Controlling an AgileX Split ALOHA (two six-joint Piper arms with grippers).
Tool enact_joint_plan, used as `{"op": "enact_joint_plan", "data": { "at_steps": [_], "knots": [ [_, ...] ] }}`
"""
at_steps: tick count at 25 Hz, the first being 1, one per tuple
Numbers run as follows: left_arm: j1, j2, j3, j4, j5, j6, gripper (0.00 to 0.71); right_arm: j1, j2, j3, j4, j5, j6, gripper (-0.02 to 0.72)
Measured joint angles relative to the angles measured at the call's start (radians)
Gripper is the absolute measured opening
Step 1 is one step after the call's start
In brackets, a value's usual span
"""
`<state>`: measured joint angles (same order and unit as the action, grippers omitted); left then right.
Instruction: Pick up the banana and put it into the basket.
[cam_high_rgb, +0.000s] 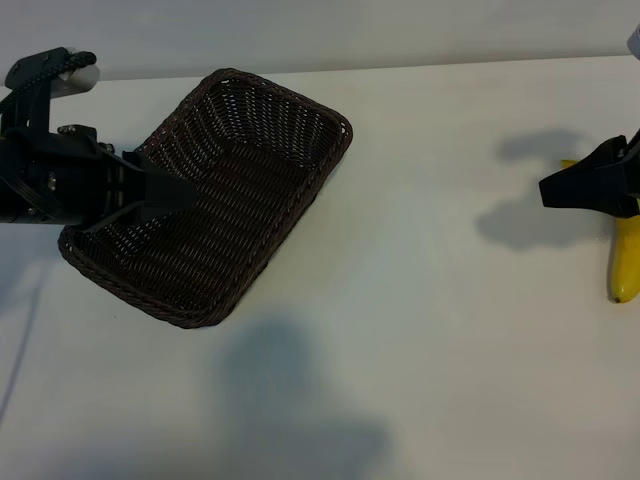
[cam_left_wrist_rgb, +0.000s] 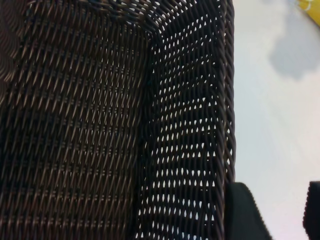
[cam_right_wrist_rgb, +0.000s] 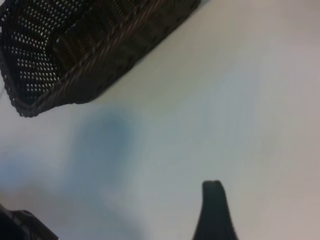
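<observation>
The yellow banana (cam_high_rgb: 626, 262) lies on the white table at the far right edge, and a sliver of it (cam_left_wrist_rgb: 310, 5) shows in the left wrist view. My right gripper (cam_high_rgb: 556, 189) hovers high above and to the left of it. In the right wrist view its jaws are spread wide (cam_right_wrist_rgb: 117, 220), with only bare table between them and no banana in sight. The dark brown wicker basket (cam_high_rgb: 290, 205) sits slanted at the left. My left gripper (cam_high_rgb: 150, 200) hangs over the basket's left end with its fingers apart, one finger (cam_left_wrist_rgb: 245, 215) showing beside the braided rim (cam_left_wrist_rgb: 229, 100).
A wide stretch of white table (cam_high_rgb: 440, 300) separates basket and banana. Shadows of the arms fall on it. The table's back edge runs along the top of the exterior view. The basket's corner (cam_right_wrist_rgb: 30, 100) appears far off in the right wrist view.
</observation>
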<state>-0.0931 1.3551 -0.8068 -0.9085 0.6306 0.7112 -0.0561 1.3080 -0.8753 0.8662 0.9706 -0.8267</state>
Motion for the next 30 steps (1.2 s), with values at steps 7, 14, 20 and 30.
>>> {"op": "enact_joint_plan", "data": {
  "at_steps": [7,14,20,30],
  "knots": [
    [0.0,0.0,0.0,0.0,0.0,0.0,0.358,0.0,0.0,0.0,0.0,0.0,0.0,0.521],
    [0.0,0.0,0.0,0.0,0.0,0.0,0.358,0.0,0.0,0.0,0.0,0.0,0.0,0.521],
    [0.0,0.0,0.0,0.0,0.0,0.0,0.358,0.0,0.0,0.0,0.009,0.0,0.0,0.521],
    [0.0,0.0,0.0,0.0,0.0,0.0,0.358,0.0,0.0,0.0,0.029,-0.001,0.0,0.521]
  ]
}}
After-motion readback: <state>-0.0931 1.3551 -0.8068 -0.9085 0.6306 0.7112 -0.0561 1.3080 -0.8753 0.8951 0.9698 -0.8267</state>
